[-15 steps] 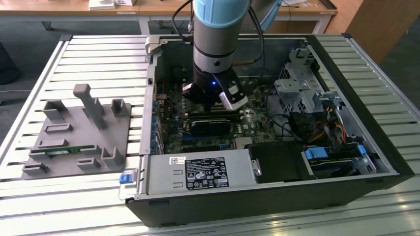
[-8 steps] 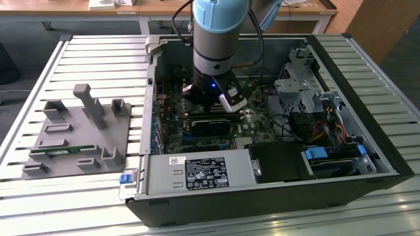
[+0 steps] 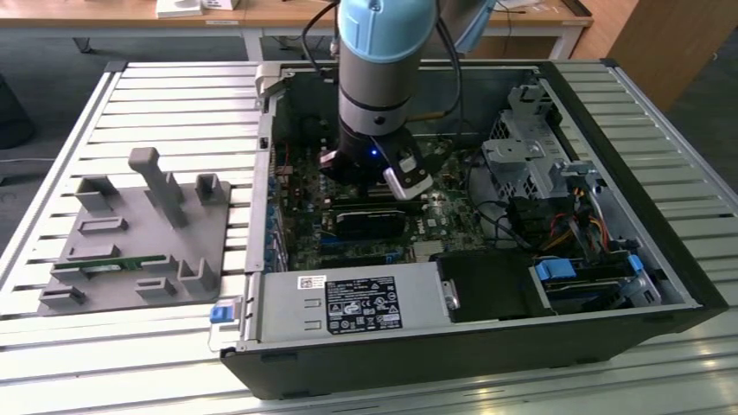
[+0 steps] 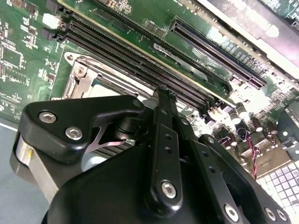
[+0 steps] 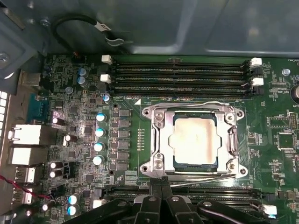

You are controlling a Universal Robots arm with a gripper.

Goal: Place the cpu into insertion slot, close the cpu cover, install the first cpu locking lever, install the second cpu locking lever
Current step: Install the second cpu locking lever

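Observation:
The cpu, a pale tan square chip, sits flat in the insertion slot on the green board. Over it lies the silver cpu cover, with the chip showing through its window. One thin wire lever runs along the socket edge nearest the memory slots. A second lever runs along the opposite edge. My gripper stands at that second edge with its black fingers pressed together, the tips at the lever's end. In the second wrist view the gripper points down beside the socket's silver rim.
The arm reaches down into an open computer case. Memory slots lie beside the socket, and capacitors stand on its other side. A black card and a power supply sit nearby. A grey fixture lies outside the case.

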